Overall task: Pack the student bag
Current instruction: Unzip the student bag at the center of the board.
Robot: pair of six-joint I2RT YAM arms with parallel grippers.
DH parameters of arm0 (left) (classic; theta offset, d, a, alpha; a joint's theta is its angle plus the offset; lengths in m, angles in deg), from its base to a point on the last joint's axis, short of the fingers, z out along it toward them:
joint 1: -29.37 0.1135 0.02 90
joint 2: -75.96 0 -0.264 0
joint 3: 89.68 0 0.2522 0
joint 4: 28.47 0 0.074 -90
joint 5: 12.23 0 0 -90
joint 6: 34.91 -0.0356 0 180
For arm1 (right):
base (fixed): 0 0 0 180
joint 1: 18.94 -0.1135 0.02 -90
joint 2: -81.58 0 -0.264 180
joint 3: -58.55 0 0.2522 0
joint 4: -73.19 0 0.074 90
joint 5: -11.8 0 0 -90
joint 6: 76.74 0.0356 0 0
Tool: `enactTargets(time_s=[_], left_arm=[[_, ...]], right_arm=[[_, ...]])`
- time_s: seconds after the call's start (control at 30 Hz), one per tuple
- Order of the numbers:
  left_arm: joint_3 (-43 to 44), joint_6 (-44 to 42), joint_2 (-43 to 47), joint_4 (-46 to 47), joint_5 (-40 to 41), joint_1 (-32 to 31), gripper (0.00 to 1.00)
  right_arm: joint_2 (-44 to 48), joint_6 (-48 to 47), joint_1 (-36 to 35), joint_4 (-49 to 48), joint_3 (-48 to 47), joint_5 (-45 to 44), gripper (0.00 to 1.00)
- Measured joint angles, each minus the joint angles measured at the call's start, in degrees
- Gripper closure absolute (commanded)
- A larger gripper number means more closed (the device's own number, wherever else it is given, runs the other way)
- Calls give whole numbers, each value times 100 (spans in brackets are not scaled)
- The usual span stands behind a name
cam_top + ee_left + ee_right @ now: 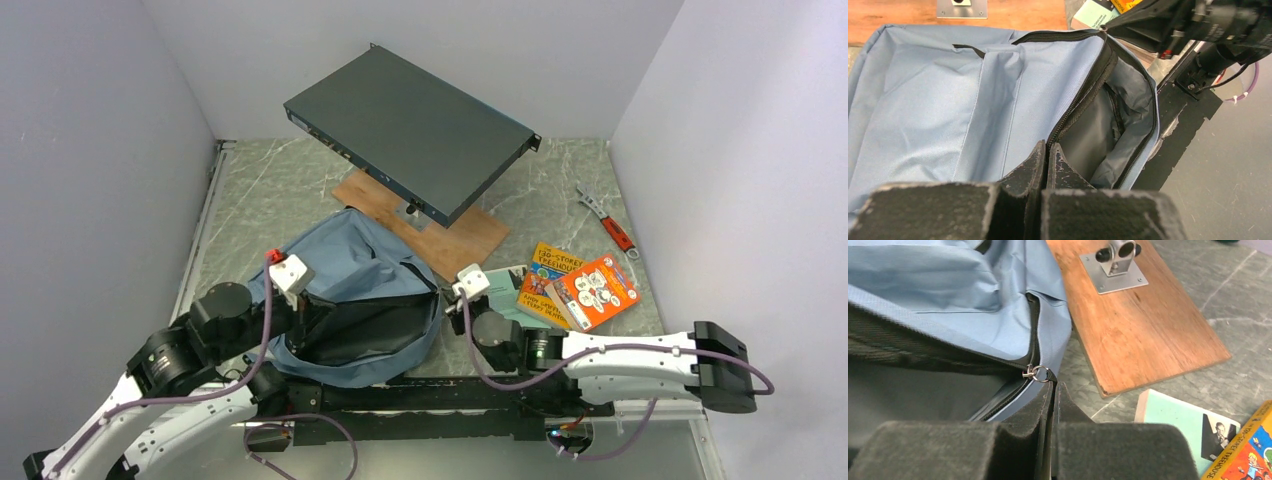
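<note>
The grey marbled table (560, 190) carries the student bag (350, 260), whose rim meets the jaws of the left gripper (1046, 145) and the right gripper (1054, 385). A wooden board (1143, 330) lies just beyond the right jaws. A teal book (1173, 420) and a yellow book (548, 275) lie to their right, and a red-handled wrench (610, 225) lies farther off.

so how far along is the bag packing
Done: the bag is unzipped and its mouth gapes open. In hand: the right gripper is shut on the zipper's pull tab and the left gripper on an edge of the opening, holding it wide. Left: the pile of books lies outside, beside the bag, and nothing shows inside it yet, so the actual packing has not begun.
</note>
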Motion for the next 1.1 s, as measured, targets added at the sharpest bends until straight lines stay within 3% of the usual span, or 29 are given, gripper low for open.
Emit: enactTargets(time_s=[0.3, 0.73, 0.8, 1.0, 1.1], left_arm=[[0, -90, 538, -61, -4, 4, 100], [-310, 66, 1121, -81, 229, 39, 100], [-396, 212, 1178, -39, 227, 42, 83], [-557, 800, 765, 310, 136, 42, 3], [-769, 1010, 378, 660, -83, 42, 0]], right_arm=[[-1322, -37, 911, -177, -669, 345, 100], [-3333, -1099, 1419, -2378, -994, 1196, 100], [-3296, -1088, 1438, -2527, -896, 1270, 100], [-2441, -879, 1670, -2249, -295, 1770, 100], [-2052, -726, 1718, -1982, -186, 2098, 100]])
